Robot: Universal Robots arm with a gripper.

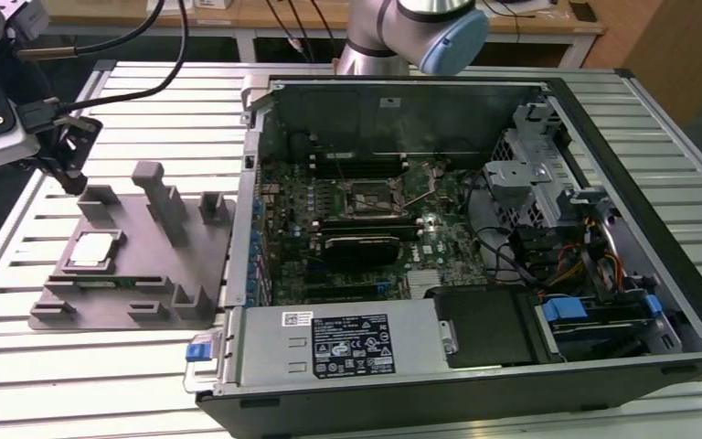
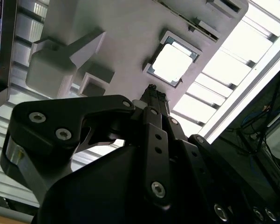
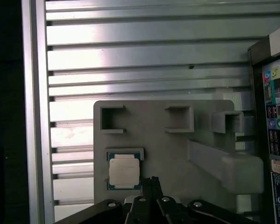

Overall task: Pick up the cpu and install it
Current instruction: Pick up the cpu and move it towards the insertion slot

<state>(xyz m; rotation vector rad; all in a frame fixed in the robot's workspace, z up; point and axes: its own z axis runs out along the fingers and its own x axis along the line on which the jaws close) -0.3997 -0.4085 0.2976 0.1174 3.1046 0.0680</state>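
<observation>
The cpu (image 1: 92,249) lies flat in a square pocket of the grey fixture plate (image 1: 156,274), on the exterior view's left. Its shiny silver top faces up. Both wrist views show the cpu (image 2: 172,63) (image 3: 124,170) just beyond the fingertips. My gripper (image 1: 70,163) hangs above the far corner of the plate, higher than the cpu and apart from it. Its black fingers (image 2: 152,93) (image 3: 152,181) are shut together with nothing between them. The black square socket (image 1: 371,194) sits in the middle of the motherboard inside the open computer case.
The open computer case (image 1: 473,384) fills the middle and the exterior view's right, with drives, cables and a power supply inside. A tall grey post stands up from the fixture plate beside the cpu. All of it rests on a slatted metal table (image 1: 58,384).
</observation>
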